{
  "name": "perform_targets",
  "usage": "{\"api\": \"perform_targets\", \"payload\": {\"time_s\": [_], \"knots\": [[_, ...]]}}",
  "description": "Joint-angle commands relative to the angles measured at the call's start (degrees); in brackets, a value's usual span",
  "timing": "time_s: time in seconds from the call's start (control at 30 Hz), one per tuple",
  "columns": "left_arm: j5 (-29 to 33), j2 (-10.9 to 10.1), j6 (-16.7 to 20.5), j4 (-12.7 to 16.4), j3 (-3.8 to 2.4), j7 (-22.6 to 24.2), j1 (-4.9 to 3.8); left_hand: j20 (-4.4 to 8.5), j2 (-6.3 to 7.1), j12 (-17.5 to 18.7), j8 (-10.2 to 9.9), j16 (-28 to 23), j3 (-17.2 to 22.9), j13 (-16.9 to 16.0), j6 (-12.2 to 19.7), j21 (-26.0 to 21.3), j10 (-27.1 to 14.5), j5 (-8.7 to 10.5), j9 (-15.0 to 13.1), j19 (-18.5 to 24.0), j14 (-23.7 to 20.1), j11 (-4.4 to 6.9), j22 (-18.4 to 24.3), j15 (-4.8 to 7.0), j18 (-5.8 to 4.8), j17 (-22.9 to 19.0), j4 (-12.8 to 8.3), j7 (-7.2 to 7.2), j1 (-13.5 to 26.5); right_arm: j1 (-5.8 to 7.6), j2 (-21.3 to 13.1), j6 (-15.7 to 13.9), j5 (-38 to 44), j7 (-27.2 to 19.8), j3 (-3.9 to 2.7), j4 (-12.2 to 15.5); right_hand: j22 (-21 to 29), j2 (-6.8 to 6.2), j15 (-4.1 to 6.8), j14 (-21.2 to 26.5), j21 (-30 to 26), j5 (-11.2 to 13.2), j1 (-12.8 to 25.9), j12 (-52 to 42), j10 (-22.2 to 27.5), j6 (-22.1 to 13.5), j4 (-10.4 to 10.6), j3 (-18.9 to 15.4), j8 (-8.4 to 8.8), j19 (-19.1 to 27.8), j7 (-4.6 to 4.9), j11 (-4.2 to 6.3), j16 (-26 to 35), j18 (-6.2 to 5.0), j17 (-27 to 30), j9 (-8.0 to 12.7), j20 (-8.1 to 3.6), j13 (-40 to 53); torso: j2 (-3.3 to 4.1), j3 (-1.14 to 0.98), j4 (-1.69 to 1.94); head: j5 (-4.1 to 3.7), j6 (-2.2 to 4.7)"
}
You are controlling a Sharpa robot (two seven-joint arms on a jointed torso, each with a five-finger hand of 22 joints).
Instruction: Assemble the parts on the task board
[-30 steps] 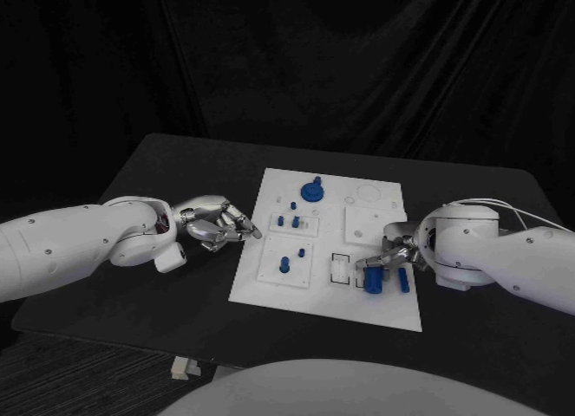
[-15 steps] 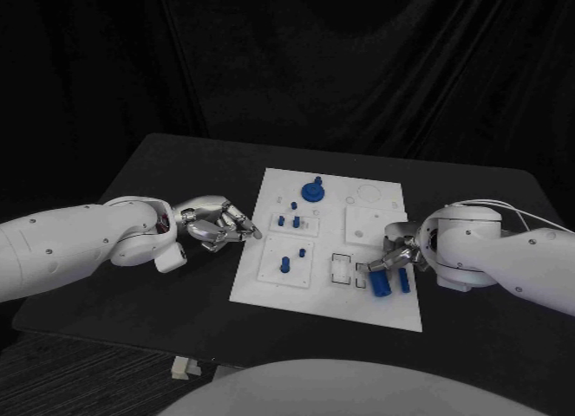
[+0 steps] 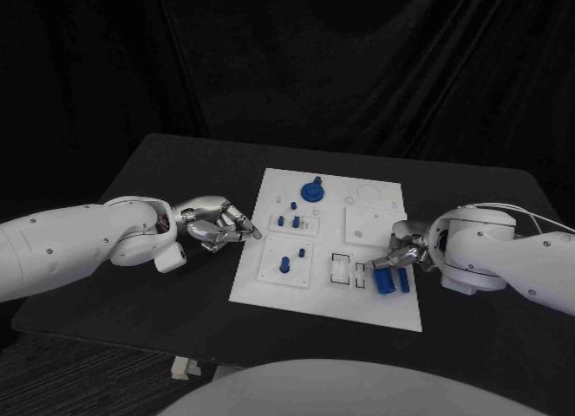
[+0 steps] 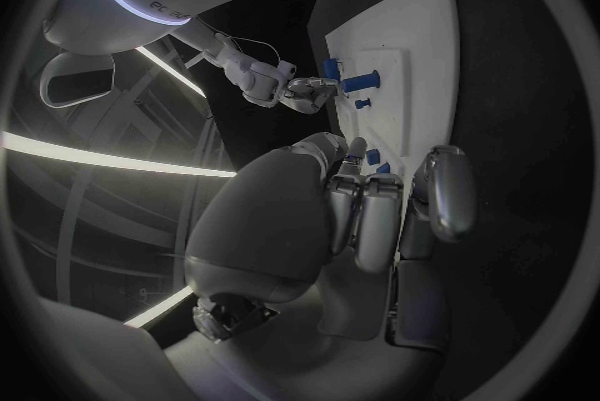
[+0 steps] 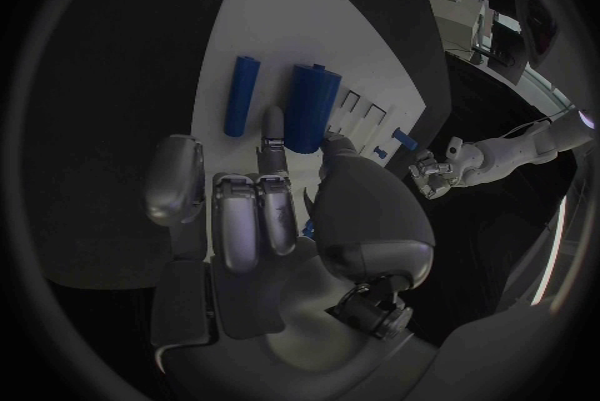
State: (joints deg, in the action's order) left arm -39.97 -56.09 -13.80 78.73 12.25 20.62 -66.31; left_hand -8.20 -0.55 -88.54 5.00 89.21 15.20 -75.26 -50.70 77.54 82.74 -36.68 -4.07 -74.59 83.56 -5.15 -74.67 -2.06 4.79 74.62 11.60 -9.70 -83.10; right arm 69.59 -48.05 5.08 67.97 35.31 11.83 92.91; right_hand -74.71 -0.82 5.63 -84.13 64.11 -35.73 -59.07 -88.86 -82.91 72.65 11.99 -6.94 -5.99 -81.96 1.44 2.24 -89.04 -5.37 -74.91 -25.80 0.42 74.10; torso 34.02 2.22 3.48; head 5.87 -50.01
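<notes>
Since a moment ago my right hand (image 3: 400,254) has drawn back a little toward the board's right edge, and the thick blue cylinder (image 3: 383,281) that stood under my fingers now lies on the white board (image 3: 272,287) just beyond my fingertips, with a thinner blue rod (image 3: 402,278) lying beside it, on the side nearer the board's edge. In my right wrist view the fingers (image 5: 270,136) are curled loosely and close together, one stretched out toward the thick cylinder (image 5: 309,105); I cannot tell whether it touches, and nothing is clasped in the hand. The rod (image 5: 241,94) lies parallel to the cylinder, apart from it. My left hand (image 3: 215,223) has stayed where it was, at the board's left edge, fingers curled in on nothing, as the left wrist view also shows (image 4: 375,211). Just beyond my left fingertips small blue pegs (image 3: 289,222) stand in a row on the board, with a taller peg and a short one (image 3: 287,263) nearer me. At the far end of the board stands a round blue knob (image 3: 313,189), and near it lie empty round outlines (image 3: 371,192). Between my two hands, beside the cylinder, are rectangular slots (image 3: 343,267). The black table (image 3: 174,295) lies all around.
</notes>
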Motion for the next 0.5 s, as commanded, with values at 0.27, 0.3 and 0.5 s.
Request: {"api": "perform_targets", "payload": {"time_s": [0.27,0.3,0.5], "knots": [[0.35,0.21,-0.94,-0.21,-0.02,0.13,0.12,-0.22,-1.17,-1.46,1.07,0.79,1.37,-14.74,-0.53,-0.11,7.26,-1.17,-0.22,-0.55,6.44,0.10,-6.93,-0.05,-0.57,15.38,-0.27,0.13,0.27,1.20,-1.18,-4.45,-7.22,0.34,-0.03,0.93,-8.29,1.28,0.62,-5.87,-0.73,-5.74,-5.64,-1.14,-7.09,-2.56,-2.03,6.91,-1.45,0.33,-0.74,1.04,-0.96,0.17,-15.09,-3.25,-0.12,15.90,0.00,-0.01,-0.01,0.05,0.01],[0.35,0.22,-0.96,-0.21,-0.02,0.11,0.13,-0.22,-1.17,-1.46,1.07,0.79,1.37,-14.74,-0.53,-0.11,7.26,-1.17,-0.22,-0.55,6.44,0.10,-6.93,-0.05,-0.57,15.38,-0.27,0.13,0.27,1.29,-1.23,-4.60,-7.44,0.33,-0.03,0.97,-8.31,1.23,0.63,-5.87,-0.66,-5.87,-5.65,-1.14,-7.09,-2.59,-2.04,6.97,-1.46,0.30,-0.74,1.04,-0.96,0.18,-15.09,-3.31,-0.13,15.90,0.00,-0.01,-0.01,0.04,0.01],[0.35,0.20,-0.97,-0.21,-0.02,0.04,0.13,-0.22,-1.17,-1.46,1.07,0.79,1.37,-14.74,-0.53,-0.11,7.26,-1.17,-0.22,-0.55,6.44,0.10,-6.93,-0.05,-0.57,15.38,-0.27,0.13,0.27,1.96,-1.34,-5.08,-8.62,0.28,-0.03,1.03,-8.33,0.80,0.66,-5.87,-0.69,-6.93,-5.39,-1.14,-7.09,-2.74,-1.99,7.39,-1.62,0.22,-0.73,1.05,-0.96,0.20,-15.09,-3.80,-0.18,15.90,0.00,0.00,0.02,0.02,0.01]]}}
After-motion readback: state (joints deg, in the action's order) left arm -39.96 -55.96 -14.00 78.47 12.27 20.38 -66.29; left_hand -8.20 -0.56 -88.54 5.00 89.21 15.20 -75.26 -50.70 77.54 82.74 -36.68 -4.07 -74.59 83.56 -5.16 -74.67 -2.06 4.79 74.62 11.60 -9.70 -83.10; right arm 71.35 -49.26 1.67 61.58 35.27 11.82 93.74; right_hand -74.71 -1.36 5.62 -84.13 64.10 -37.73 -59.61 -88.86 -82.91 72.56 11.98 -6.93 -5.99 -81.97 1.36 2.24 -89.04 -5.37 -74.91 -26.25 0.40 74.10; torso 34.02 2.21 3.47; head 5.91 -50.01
